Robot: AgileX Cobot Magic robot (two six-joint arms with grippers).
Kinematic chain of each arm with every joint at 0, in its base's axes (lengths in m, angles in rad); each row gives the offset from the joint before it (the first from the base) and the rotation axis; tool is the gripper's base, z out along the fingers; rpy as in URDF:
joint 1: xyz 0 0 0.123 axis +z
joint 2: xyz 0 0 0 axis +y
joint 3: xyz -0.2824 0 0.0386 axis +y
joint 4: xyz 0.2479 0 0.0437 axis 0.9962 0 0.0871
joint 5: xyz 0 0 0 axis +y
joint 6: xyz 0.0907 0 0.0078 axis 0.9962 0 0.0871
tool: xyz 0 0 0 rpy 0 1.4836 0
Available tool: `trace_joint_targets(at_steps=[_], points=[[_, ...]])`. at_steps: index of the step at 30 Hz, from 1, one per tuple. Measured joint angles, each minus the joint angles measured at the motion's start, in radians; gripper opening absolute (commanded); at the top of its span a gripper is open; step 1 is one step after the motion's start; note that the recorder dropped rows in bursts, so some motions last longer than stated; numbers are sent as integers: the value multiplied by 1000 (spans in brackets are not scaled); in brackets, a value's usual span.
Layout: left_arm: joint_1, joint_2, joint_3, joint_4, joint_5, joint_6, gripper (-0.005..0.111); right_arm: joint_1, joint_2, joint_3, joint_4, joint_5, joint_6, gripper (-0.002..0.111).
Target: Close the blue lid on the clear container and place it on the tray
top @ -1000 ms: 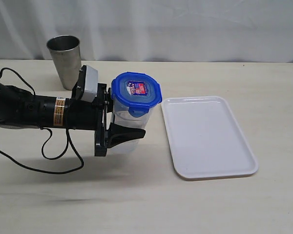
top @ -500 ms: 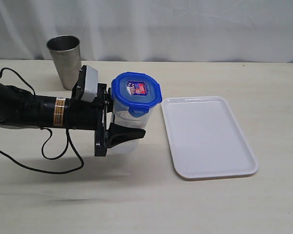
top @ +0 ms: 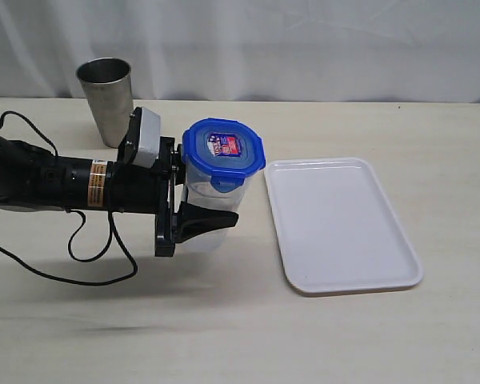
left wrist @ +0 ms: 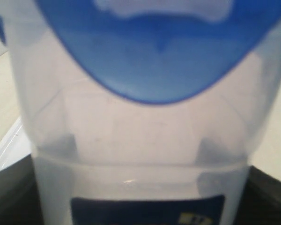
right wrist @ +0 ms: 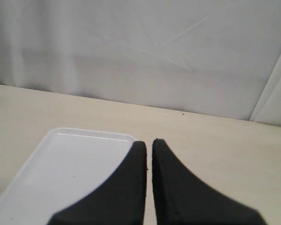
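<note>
The clear container (top: 216, 198) is held upright in the air just left of the tray (top: 340, 224), with the blue lid (top: 223, 149) sitting on its rim. My left gripper (top: 209, 197) reaches in from the left and is shut on the container's body, its near finger (top: 212, 218) across the front. In the left wrist view the container (left wrist: 140, 136) and lid (left wrist: 159, 51) fill the picture, and dark fingers (left wrist: 9, 187) show at the lower corners. My right gripper (right wrist: 149, 145) is shut on nothing, above the table beside the tray (right wrist: 70, 164). It does not show in the exterior view.
A grey steel cup (top: 106, 100) stands at the back left, behind the left arm. A black cable (top: 88, 256) loops on the table under that arm. A white curtain closes off the far side.
</note>
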Motion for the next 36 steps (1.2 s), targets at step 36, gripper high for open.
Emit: trace_joint_targets(at_steps=[36], points=[[0, 0, 0, 0, 0, 0, 0, 0, 0, 2, 73, 194, 0, 5]])
